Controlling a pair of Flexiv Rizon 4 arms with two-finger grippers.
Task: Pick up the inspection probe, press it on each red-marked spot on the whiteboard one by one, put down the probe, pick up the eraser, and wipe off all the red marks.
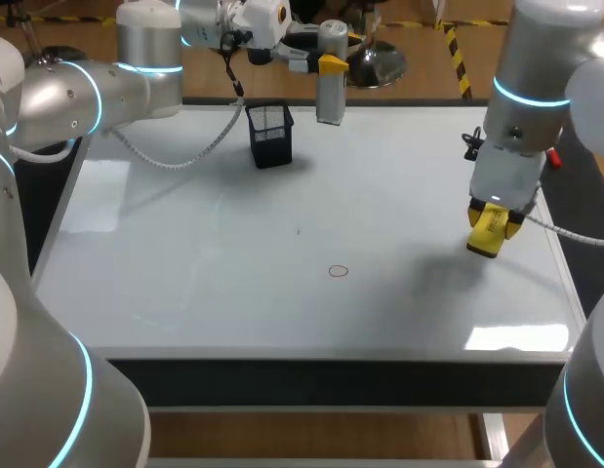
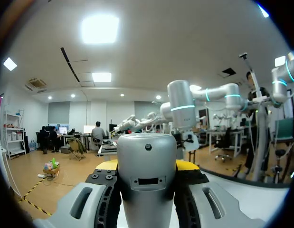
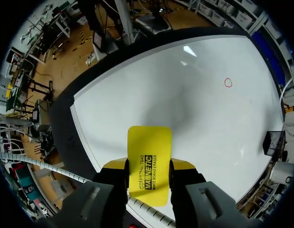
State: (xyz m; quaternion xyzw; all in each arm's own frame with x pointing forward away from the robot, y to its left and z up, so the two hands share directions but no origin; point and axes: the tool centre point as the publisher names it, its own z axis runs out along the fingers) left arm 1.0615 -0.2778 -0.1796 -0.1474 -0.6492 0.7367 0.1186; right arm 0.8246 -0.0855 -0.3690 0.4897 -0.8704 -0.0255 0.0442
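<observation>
Over the near right part of the white glossy whiteboard [image 1: 233, 253] [image 3: 184, 95], the right gripper [image 1: 492, 229] [image 3: 149, 166] is clamping a flat yellow rectangular eraser [image 1: 485, 239] [image 3: 149, 147]. Its two yellow fingertips [image 3: 113, 164] are pressing the eraser's long edges from both sides, and most of the pad is sticking out ahead of them. The eraser is hanging tilted, apparently just clear of the surface, and is casting a soft shadow on the board towards the middle.

At the far edge of the board, the left gripper [image 1: 331, 66] [image 2: 147, 166] is gripping a silver cylindrical metal inspection probe [image 1: 331, 97] [image 2: 147, 190]. The probe is standing upright between the fingers, and in the left wrist view the yellow fingertips [image 2: 105, 165] are showing on either side of its body. Its lower end is held clear of the board.

Towards the near middle of the board, a small red circle mark [image 1: 338, 271] [image 3: 227, 83] is lying well apart from the eraser and out ahead of it in the right wrist view. Farther back, a black wire-mesh holder [image 1: 270, 135] [image 3: 275, 141] is standing on the board just beside the probe, on the left arm's side. A white coiled cable [image 1: 175, 161] from the left arm is drooping in the air over the board next to the holder.
</observation>
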